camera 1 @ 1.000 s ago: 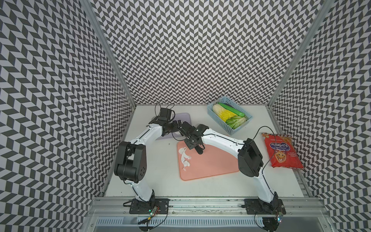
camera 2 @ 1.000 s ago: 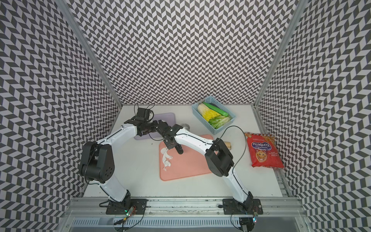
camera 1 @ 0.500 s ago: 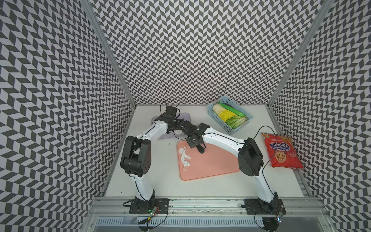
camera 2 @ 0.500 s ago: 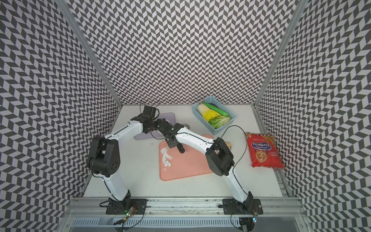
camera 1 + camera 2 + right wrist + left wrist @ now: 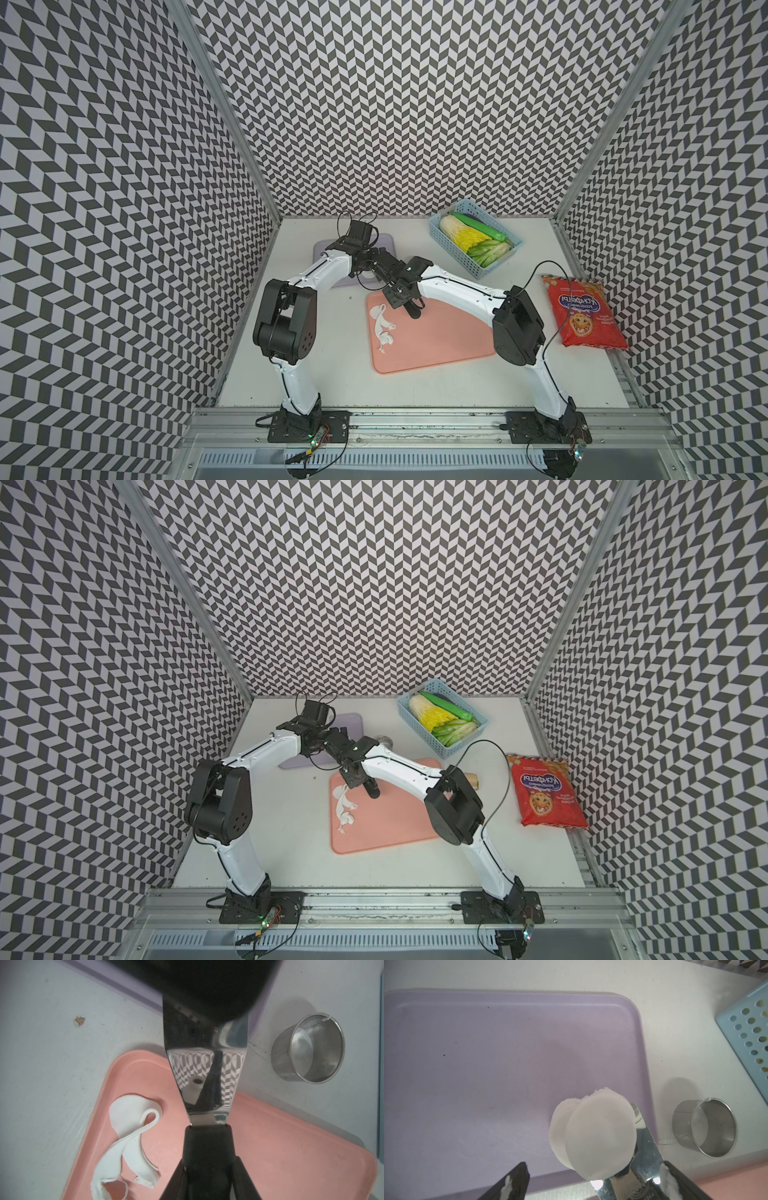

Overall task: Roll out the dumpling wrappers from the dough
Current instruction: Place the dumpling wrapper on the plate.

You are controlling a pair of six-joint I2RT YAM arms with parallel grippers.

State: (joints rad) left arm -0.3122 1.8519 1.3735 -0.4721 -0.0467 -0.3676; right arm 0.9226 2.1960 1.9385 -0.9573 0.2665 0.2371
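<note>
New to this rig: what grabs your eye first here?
The right gripper clamps a shiny spatula whose blade reaches the purple tray, where round white dumpling wrappers overlap near its edge. Ragged dough scraps lie on the pink mat; a red snack bag sits at the far right.

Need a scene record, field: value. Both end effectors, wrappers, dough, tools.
left end effector: open, above the purple tray
right end effector: shut on the spatula handle
wrappers: overlapping round discs at the blade tip, over a tray corner
dough: ragged scraps on the pink mat
metal ring: upright on the table, beside the tray
other: vegetable basket, snack bag
</note>
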